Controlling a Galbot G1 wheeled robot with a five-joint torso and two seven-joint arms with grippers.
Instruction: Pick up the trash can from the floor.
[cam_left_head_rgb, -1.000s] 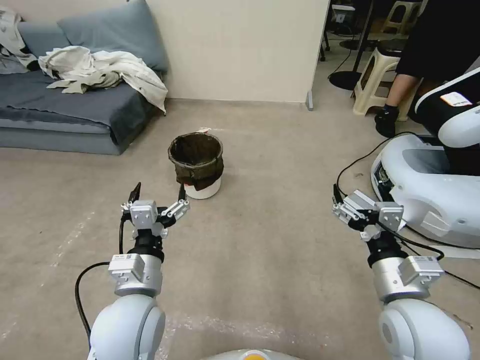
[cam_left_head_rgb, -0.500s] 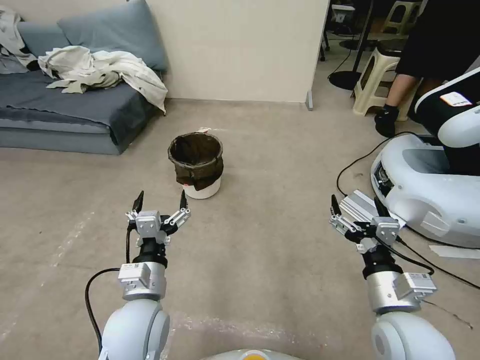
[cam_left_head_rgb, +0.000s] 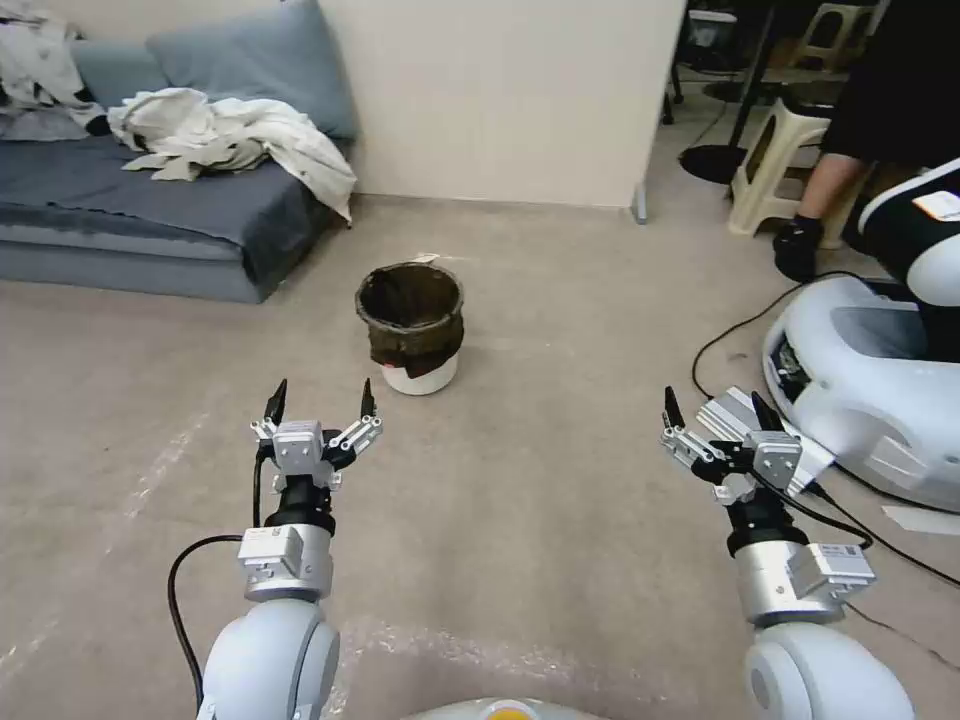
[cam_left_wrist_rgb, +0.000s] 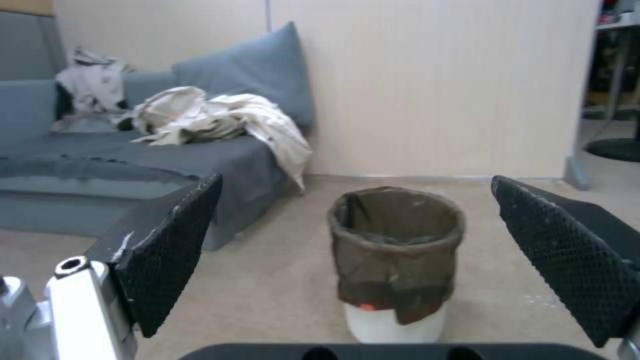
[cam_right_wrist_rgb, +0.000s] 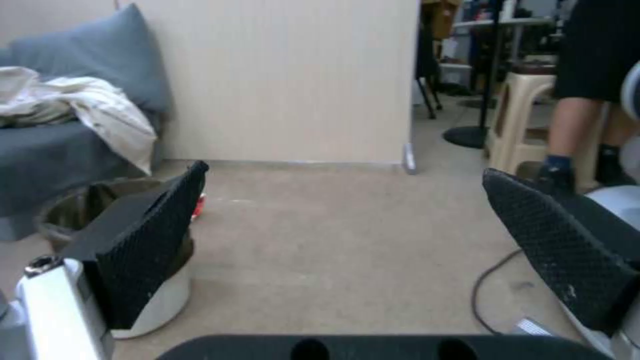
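One trash can (cam_left_head_rgb: 411, 326) sits upright on the floor (cam_left_head_rgb: 560, 500), roughly 1 o'clock from the left gripper (cam_left_head_rgb: 321, 398) and near it, not touching. It's a round white plastic bucket with a wrinkly dark bag folded over the rim. Two arms are both stretched forward, well above the floor. The left gripper has its fingers spread wide, nothing held. The right gripper (cam_left_head_rgb: 716, 408) is off at about 4 o'clock from the can, well apart, also spread wide and empty. The pads (cam_left_wrist_rgb: 170, 250) are black and cross-hatched.
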